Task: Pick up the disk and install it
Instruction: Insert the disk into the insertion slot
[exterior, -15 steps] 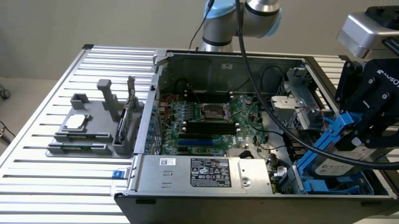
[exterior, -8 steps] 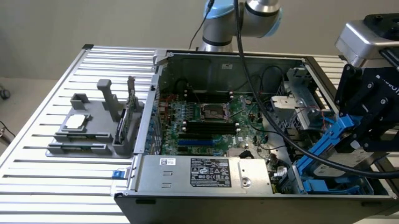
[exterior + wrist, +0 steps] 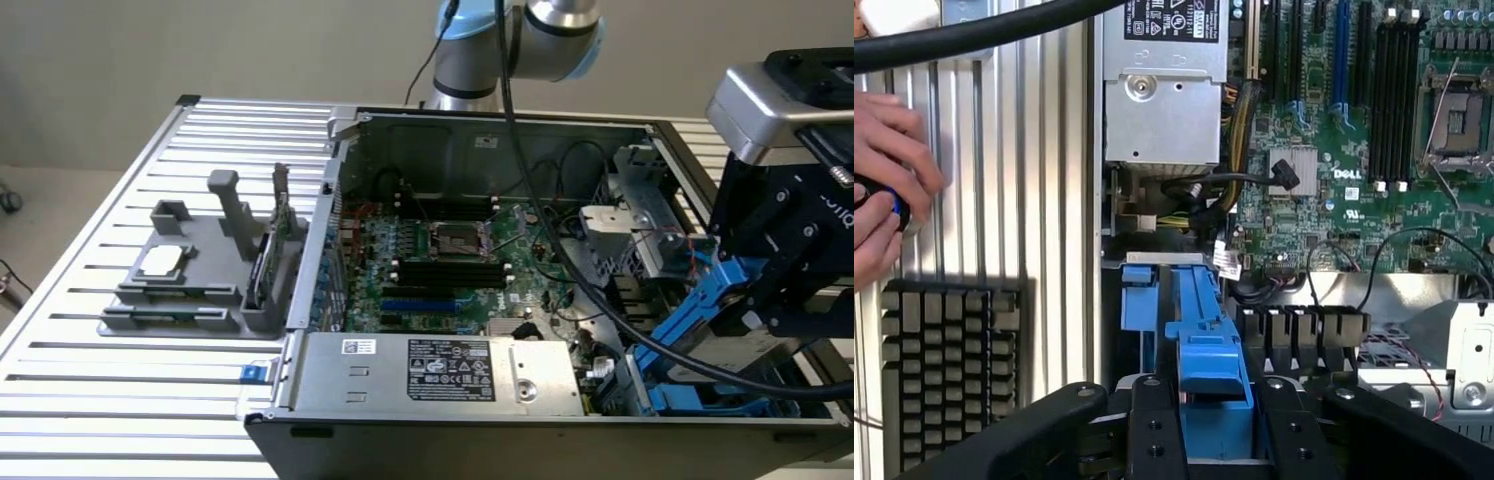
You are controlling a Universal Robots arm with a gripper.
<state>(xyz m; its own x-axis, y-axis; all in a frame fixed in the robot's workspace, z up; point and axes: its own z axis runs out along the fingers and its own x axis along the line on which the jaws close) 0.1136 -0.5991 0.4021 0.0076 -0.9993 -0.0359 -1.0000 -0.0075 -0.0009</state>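
Wrist view: fingers (image 3: 1154, 425) clamp the disk (image 3: 1209, 360), its long axis pointing toward the power supply.

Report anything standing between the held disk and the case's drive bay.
Nothing visible does. The gripper holds the disk by its blue carrier right at the bay; black cables lie beside it by the motherboard, not across its path.

Black gripper (image 3: 1212, 415) clamped on the blue carrier of the disk (image 3: 1199, 320), at an open computer case (image 3: 1097, 150), green motherboard (image 3: 1354, 200), grey power supply (image 3: 1162, 110), person's hand (image 3: 884, 190) near a keyboard (image 3: 944, 370) on slatted table (image 3: 1044, 200)
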